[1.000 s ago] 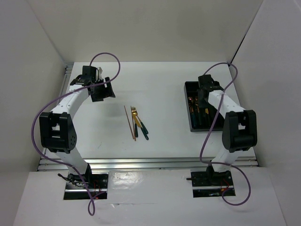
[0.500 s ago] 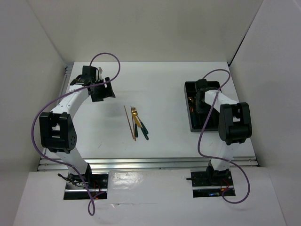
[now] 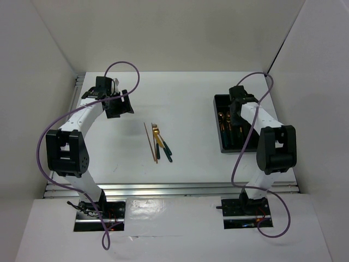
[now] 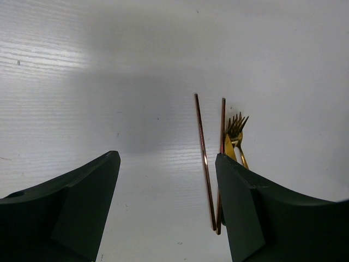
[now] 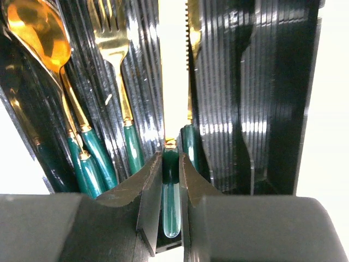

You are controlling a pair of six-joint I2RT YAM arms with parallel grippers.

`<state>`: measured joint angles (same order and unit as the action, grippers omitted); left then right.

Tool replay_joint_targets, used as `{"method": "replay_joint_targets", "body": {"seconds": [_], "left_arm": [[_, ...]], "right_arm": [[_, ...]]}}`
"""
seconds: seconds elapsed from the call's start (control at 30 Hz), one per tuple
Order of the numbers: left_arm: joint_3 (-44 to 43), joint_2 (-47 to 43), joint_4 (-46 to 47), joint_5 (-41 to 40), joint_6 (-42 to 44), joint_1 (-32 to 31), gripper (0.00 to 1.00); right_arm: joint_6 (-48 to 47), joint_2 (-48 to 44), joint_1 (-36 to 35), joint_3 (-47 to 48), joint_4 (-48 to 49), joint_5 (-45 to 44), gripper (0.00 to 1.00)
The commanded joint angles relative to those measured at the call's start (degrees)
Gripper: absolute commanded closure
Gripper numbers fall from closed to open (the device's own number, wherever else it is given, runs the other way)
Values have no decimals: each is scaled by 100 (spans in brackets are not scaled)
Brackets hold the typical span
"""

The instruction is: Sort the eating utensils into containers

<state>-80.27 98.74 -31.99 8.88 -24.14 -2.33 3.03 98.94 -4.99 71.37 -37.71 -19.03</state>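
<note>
The black divided tray [image 3: 217,126] lies at the right. It holds gold-headed, teal-handled pieces: a spoon [image 5: 37,26], a fork [image 5: 112,34] and a serrated blade [image 5: 193,33]. My right gripper [image 3: 236,109] is over the tray. In the wrist view it [image 5: 171,159] is shut on the teal handle [image 5: 171,199] of a utensil whose long gold head runs down a narrow compartment. Two wooden chopsticks [image 3: 150,142] and teal-handled forks [image 3: 160,141] lie at mid-table. My left gripper [image 3: 126,106] hovers open and empty to their back left. Its wrist view [image 4: 166,159] shows the chopsticks [image 4: 202,147] and fork tines [image 4: 236,126].
White enclosure walls close off the left, back and right. A metal rail [image 3: 163,189] runs along the near table edge. Purple cables [image 3: 131,73] loop over both arms. The tray's right-hand compartments [image 5: 272,82] hold nothing visible.
The right arm's elbow swung left over the tray and has come back right, with the gripper staying over the tray. The left arm and the utensils at mid-table have not moved.
</note>
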Motion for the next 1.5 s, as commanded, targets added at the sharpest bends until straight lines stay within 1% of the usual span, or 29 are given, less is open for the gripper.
{"method": "replay_joint_targets", "body": {"seconds": [0.0,0.27,0.67,0.77,0.83,0.87,0.97,1.0,1.03,1.17,1.2,1.23,1.27,1.3,1.37,1.4,1.47], "left_arm": [[-191,75,26,78,50,31,15],[-244,75,26,78,50,31,15],[-244,128,26,17,50,31,15],[-244,128,26,17,50,31,15],[-244,128,26,17,50,83,15],[-244,128,26,17,50,83,15],[-244,128,26,17,50,83,15],[-244,128,26,17,50,83,15],[-244,128,26,17,50,83,15],[-244,128,26,17,50,83,15],[-244,128,26,69,50,83,15],[-244,128,26,70,50,83,15],[-244,128,26,70,50,83,15],[-244,128,26,70,50,83,15],[-244,67,26,70,50,83,15],[-244,6,26,70,102,83,15],[-244,-47,26,183,103,83,15]], "right_arm": [[-153,-147,34,237,-25,-285,100],[-215,283,34,359,-227,-549,100],[-215,557,34,237,-228,-778,100],[-215,618,34,237,-228,-778,97],[-154,688,34,237,-228,-778,91],[-153,688,34,237,-228,-778,84],[-101,688,34,289,-228,-778,80],[-101,688,34,289,-228,-778,74],[-101,688,34,289,-228,-778,72],[-40,505,34,429,-228,-717,69],[-39,452,34,430,-228,-638,66],[-39,390,34,430,-228,-585,66],[-39,259,34,430,-158,-585,62],[-39,188,34,430,-105,-585,60],[14,-22,34,500,-105,-585,60],[83,-110,34,587,-105,-515,53],[84,-321,34,650,35,-129,47]]}}
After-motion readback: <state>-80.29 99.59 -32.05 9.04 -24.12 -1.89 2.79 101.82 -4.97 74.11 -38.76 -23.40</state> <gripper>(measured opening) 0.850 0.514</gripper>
